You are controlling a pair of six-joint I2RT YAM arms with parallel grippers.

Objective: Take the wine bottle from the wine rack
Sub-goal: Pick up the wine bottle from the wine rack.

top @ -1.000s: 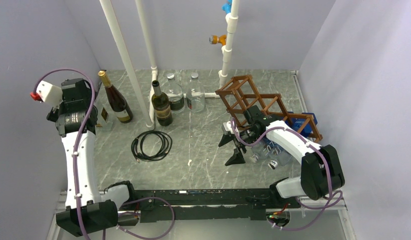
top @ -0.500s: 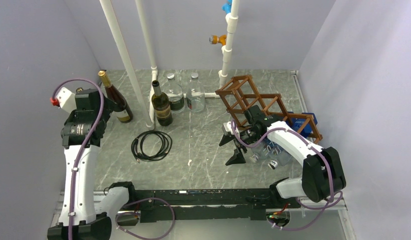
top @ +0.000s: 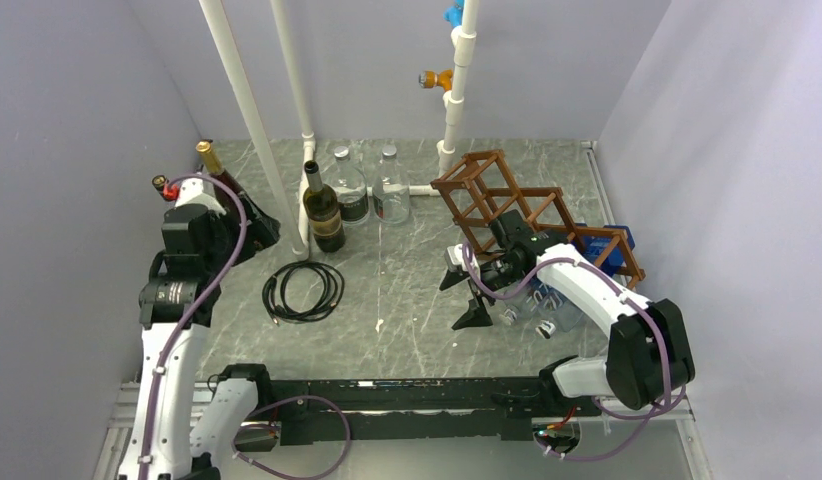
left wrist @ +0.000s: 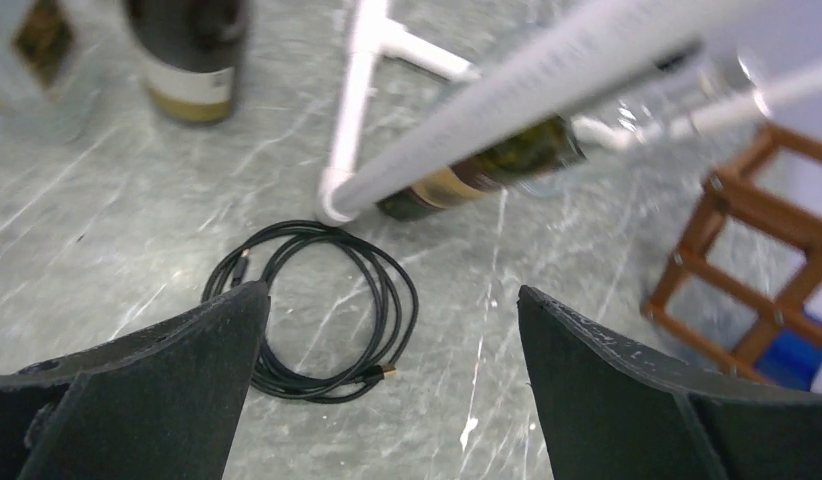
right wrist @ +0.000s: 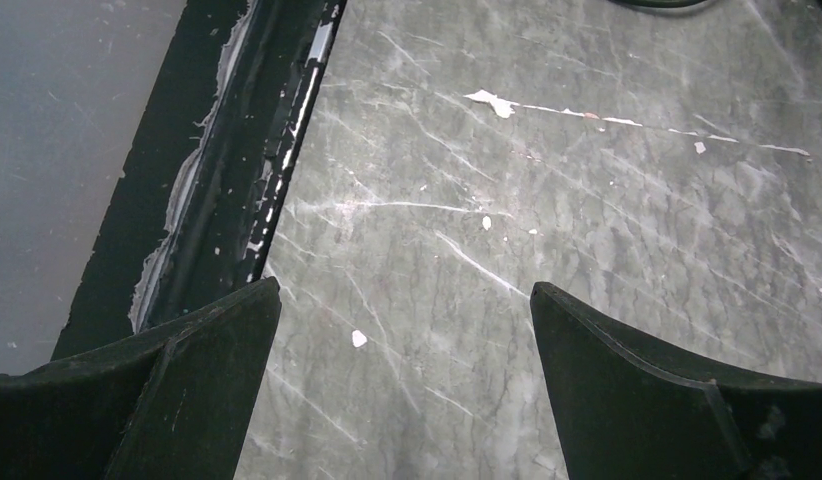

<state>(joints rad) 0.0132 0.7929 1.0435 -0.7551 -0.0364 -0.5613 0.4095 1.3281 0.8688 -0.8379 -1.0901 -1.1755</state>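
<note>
**Open fingers above marbled table, beside a black rail**

The right gripper stands wide open. Its two black fingers fill the lower corners, and the grey veined table shows between them. A black rail, smeared with pale residue, runs slantwise along the table's edge. The left finger's tip sits just beside the rail's lower end, and the other finger is well apart from it. A small white speck lies near the rail, between the fingers. A larger white chip lies farther from the rail, with a thin pale streak trailing away from it. On the rail's other side is a plain grey surface. A dark curved sliver at the top edge, well apart from the rail, shows too little to identify.
</note>
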